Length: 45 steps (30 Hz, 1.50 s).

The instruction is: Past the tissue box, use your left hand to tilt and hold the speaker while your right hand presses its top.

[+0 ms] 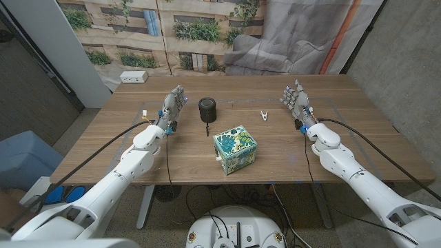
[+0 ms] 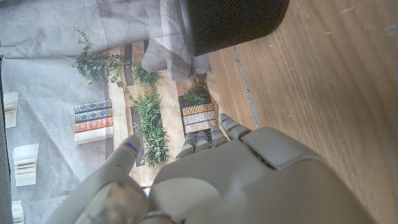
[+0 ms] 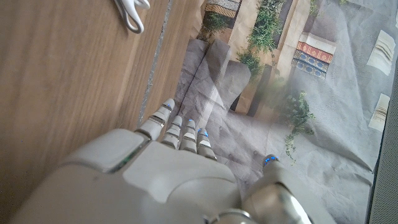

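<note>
Left hand (image 1: 173, 105) is seen raised above the table (image 1: 103, 148) just beside the speaker (image 1: 207, 109), fingers spread and nothing held; right hand (image 1: 296, 100) is likewise empty with fingers apart, well apart from the speaker on the other side. Speaker is a small dark cylinder, upright, standing beyond the tissue box (image 1: 235, 149) toward the table's far edge, with a thin dark cord or strap trailing from its base toward the box. In the left wrist view its mesh-covered side (image 2: 233, 22) is seen close ahead of the left fingers (image 2: 214, 134). It is judged rigid and compact, moderately weighted low, so a tilt should pivot on the base rim; the fabric mesh should give fair grip, while the base may slide on the smooth wood. Hold is best taken around the mid-to-upper side wall, with the top left uncovered for the press. Top is judged to carry buttons, though none can be made out. A white clip (image 1: 263, 115) lies between speaker and right hand, and a white power strip (image 1: 134, 77) sits at the far left corner.
</note>
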{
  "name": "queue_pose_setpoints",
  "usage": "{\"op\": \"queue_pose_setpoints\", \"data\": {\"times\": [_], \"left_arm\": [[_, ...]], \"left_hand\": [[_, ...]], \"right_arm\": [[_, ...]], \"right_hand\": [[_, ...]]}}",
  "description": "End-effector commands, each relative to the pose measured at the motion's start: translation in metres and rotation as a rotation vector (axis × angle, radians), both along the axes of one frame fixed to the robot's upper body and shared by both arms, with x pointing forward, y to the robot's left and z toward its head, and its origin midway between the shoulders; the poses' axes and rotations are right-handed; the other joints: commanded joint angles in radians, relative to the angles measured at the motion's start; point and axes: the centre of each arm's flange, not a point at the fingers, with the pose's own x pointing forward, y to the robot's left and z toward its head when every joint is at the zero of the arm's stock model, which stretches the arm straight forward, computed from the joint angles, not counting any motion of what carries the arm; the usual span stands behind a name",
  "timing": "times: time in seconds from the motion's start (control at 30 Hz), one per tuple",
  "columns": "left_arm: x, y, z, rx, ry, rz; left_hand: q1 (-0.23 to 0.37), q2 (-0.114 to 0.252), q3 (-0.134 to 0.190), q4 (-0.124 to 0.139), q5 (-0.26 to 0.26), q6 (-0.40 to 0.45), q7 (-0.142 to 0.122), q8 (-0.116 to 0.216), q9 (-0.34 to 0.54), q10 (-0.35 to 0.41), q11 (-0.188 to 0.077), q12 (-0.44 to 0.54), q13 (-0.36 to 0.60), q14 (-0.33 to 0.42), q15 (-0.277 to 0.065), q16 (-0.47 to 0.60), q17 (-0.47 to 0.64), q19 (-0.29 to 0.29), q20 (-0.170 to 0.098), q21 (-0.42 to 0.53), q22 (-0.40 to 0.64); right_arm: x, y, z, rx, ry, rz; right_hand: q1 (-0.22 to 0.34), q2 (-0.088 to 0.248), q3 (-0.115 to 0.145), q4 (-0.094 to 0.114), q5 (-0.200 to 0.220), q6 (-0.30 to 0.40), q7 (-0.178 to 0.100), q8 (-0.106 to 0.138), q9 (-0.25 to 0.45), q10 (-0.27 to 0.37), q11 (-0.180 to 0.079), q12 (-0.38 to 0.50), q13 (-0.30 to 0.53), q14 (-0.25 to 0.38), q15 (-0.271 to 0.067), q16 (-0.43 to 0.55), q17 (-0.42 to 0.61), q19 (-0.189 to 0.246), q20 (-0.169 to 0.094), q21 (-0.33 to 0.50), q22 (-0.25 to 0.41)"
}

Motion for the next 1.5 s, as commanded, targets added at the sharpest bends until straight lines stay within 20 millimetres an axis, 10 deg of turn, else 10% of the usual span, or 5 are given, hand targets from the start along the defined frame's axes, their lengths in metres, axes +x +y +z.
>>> {"op": "queue_pose_setpoints", "data": {"times": [0.03,0.43,0.97,1.5], "left_arm": [[-0.003,0.006,0.005,0.046,0.001,0.015],[-0.006,0.015,0.015,0.174,0.024,-0.015],[-0.009,0.046,0.036,0.379,0.015,-0.06],[-0.014,0.062,0.05,0.58,0.029,-0.058]], "left_hand": [[0.01,0.061,0.008,-0.016,0.004,-0.001,-0.005,0.008,0.003,0.006,-0.007,0.007,0.003,0.001,-0.007,0.005,0.003,0.012,-0.039,0.007,0.002],[0.036,0.041,0.01,-0.074,-0.003,0.023,-0.029,0.014,0.003,0.031,-0.025,0.009,0.003,0.01,-0.034,0.003,0.003,0.014,-0.044,0.003,0.001],[0.137,-0.012,0.018,-0.253,-0.016,0.049,-0.079,0.031,0.004,0.08,-0.068,0.009,0.004,0.047,-0.089,0.008,0.005,0.019,-0.03,0.0,0.001],[0.22,-0.029,0.034,-0.282,-0.007,0.049,-0.102,0.034,0.005,0.128,-0.101,0.012,0.005,0.105,-0.125,0.012,0.005,0.018,-0.015,-0.004,-0.001]], "right_arm": [[0.003,0.002,-0.002,-0.008,0.008,-0.011],[0.005,0.001,0.002,-0.025,0.004,-0.016],[0.004,0.007,-0.003,-0.013,0.014,-0.042],[0.01,0.014,-0.005,-0.016,-0.003,-0.05]], "right_hand": [[-0.005,0.01,0.007,-0.002,0.007,0.007,-0.003,0.007,0.002,0.009,0.001,0.008,0.001,0.007,0.001,0.007,-0.001,0.005,-0.002,0.006,0.002],[-0.002,0.013,0.008,-0.004,0.01,0.004,-0.005,0.006,0.002,0.007,0.001,0.008,-0.001,0.004,0.0,0.006,-0.008,0.002,-0.004,0.006,0.002],[0.001,0.017,0.011,-0.007,0.013,0.001,-0.007,0.006,0.001,0.003,0.002,0.008,-0.002,0.003,-0.002,0.008,-0.019,-0.001,-0.006,0.008,0.001],[0.005,0.022,0.014,-0.011,0.015,-0.008,-0.011,0.004,0.001,0.0,0.001,0.007,-0.003,0.002,-0.003,0.008,-0.029,-0.004,-0.002,0.008,0.001]]}}
